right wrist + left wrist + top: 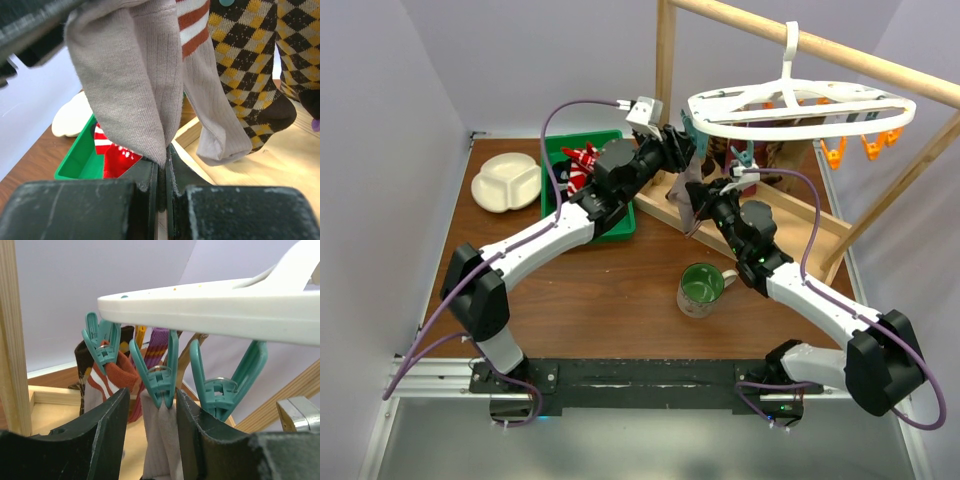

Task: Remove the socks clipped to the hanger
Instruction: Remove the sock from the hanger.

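The white hanger (800,108) hangs from a wooden pole, with teal clips along its near rim (225,305). One teal clip (159,380) pinches the top of a grey sock (160,440). My left gripper (152,412) is open, its jaws straddling that clip's tip and the sock top. The right finger (200,435) is against the clip. Below, my right gripper (165,160) is shut on the same grey sock's (125,85) lower end. More socks hang beside it: a rust-striped one (210,100) and a brown-yellow checkered one (245,75). A purple striped one (159,340) shows behind.
A green bin (620,228) left of the frame holds a red-and-white sock (582,165). A white divided plate (506,182) lies further left. A green-lined mug (701,288) stands near the right arm. The wooden post (665,60) and base board (790,235) are clear of both grippers.
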### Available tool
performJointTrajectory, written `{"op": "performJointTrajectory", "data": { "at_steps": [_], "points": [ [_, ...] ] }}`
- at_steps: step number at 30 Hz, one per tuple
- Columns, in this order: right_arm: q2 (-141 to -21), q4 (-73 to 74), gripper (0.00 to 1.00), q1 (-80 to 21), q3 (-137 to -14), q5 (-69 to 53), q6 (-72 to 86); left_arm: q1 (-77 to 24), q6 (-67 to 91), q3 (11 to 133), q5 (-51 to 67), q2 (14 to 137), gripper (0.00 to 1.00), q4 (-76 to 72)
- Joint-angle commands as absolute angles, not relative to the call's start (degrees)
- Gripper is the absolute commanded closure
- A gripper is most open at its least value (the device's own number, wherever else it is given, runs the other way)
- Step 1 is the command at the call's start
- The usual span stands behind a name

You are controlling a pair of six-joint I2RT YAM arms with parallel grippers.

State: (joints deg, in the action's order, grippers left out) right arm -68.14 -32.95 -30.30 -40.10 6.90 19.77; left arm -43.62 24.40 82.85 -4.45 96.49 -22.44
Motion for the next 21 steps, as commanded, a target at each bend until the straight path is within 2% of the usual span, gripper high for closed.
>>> {"op": "performJointTrajectory", "data": {
  "at_steps": [1,9,15,21],
  "points": [
    [-67.1,-33.9,1.0,-30.1,-42.6,7.3,19.9,-42.9,23.0,86.2,-5.4,96.7,0.53,-27.2],
    [-67.3,-33.8,1.0,-30.1,-43.1,6.9,20.0,-42.6,24.0,87.5,-6.3,97.7,0.53,-29.4],
    [-67.2,-33.4,1.0,-30.1,-43.4,6.8,19.9,-42.6,24.3,88.7,-6.1,98.4,0.57,-29.9],
    [-66.7,-33.0,1.0,-30.1,-43.2,6.9,19.5,-42.6,24.3,88.2,-5.8,98.3,0.75,-30.4]
  ]
}}
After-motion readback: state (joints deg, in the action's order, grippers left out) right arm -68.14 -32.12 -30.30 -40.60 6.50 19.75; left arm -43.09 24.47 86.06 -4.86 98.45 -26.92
